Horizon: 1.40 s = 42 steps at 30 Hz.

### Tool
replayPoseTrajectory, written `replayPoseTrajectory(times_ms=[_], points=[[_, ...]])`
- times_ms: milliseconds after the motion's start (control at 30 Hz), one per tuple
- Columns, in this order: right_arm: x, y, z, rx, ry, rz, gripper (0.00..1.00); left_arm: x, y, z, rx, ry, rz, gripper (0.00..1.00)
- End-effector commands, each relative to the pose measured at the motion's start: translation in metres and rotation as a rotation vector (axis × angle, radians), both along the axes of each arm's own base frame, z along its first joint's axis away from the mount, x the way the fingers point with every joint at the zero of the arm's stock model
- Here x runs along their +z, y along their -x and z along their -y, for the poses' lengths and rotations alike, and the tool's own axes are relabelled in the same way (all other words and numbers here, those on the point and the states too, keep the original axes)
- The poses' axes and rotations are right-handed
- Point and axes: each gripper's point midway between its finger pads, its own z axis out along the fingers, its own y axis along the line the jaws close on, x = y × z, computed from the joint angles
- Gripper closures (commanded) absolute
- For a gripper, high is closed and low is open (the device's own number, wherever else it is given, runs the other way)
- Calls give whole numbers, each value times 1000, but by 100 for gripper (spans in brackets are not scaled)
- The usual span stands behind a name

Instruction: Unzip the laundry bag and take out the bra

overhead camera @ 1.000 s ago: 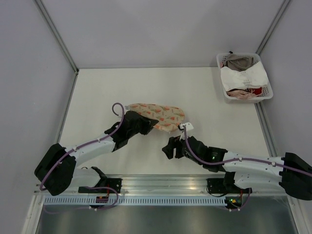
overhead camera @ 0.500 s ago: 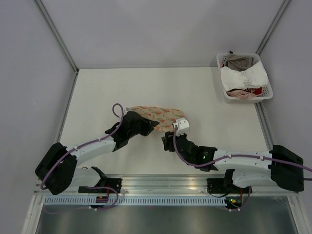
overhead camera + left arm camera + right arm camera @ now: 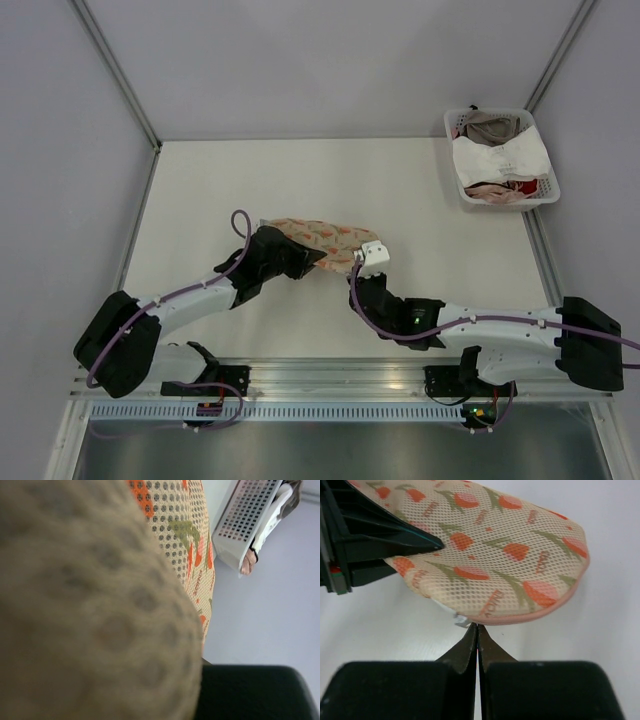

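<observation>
Cream mesh with orange flowers and a pink edge: that is the laundry bag (image 3: 330,238). From above it lies near the middle of the pale table (image 3: 300,170). The left gripper (image 3: 308,257) is at its left end and the right gripper (image 3: 356,272) is at its near edge. A white basket (image 3: 549,190) of clothes sits well apart in the far right corner. Plain grey walls stand all around.

The left wrist camera is so close that blurry mesh fills about the left half.

The right wrist camera shows the left gripper pinching the bag's end, one black finger on top and one under. The right gripper is pressed together, with its tips just beside a small silver zip tab (image 3: 461,620). I cannot tell if it holds the tab. The pink edge looks closed, so I think the unzipping has not begun. No bra shows, so taking it out is left to do.
</observation>
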Motion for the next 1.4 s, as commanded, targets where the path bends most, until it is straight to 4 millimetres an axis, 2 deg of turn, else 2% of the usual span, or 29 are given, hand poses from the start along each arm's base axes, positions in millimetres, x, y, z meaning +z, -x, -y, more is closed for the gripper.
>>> replayPoseTrajectory(times_ms=[0, 167, 200, 267, 333, 367, 400, 433, 467, 533, 567, 600, 700, 867, 1100, 1267, 1300, 1367], points=[[10, 1, 26, -88, 53, -17, 99, 20, 3, 7, -146, 2, 126, 98], [8, 11, 51, -124, 110, -78, 99, 14, -3, 0, -319, -69, 207, 98], [4, 14, 58, -132, 131, -96, 100, 14, 2, 2, -377, -46, 206, 98], [4, 19, 66, -126, 127, -109, 99, 7, -2, -6, -371, -45, 185, 98], [9, 27, 57, -57, 70, -135, 99, 3, 1, -10, -359, -36, 164, 98], [10, 30, 47, -17, 18, -140, 94, 2, 0, -10, -348, -32, 157, 98], [13, 34, 37, 37, -20, -152, 81, -1, 0, -12, -328, -28, 147, 98], [17, 39, 27, 95, -53, -152, 58, 2, 0, -12, -314, -12, 151, 98], [21, 49, 6, 190, -123, -175, 51, 6, -2, -10, -296, 15, 148, 98], [17, 55, -9, 245, -145, -192, 42, 9, -4, -9, -279, 22, 145, 98], [21, 57, -19, 269, -175, -185, 41, 11, -4, -8, -267, 33, 134, 98], [14, 61, -26, 287, -158, -193, 40, 15, -5, -7, -256, 37, 139, 98], [11, 61, -40, 302, -177, -183, 39, 21, -7, -4, -233, 51, 133, 98], [7, 49, -47, 266, -188, -137, 40, 27, -8, 2, -227, 86, 121, 98], [2, 20, -41, 116, -124, -41, 42, 25, -1, 9, -247, 102, 110, 98], [1, 0, -26, -30, -51, 14, 47, 25, 2, 9, -249, 111, 108, 98], [-2, -1, -25, -39, -40, 17, 54, 26, 2, 9, -250, 110, 110, 98], [-1, -3, -21, -63, -38, 31, 62, 25, 3, 9, -252, 106, 111, 98]])
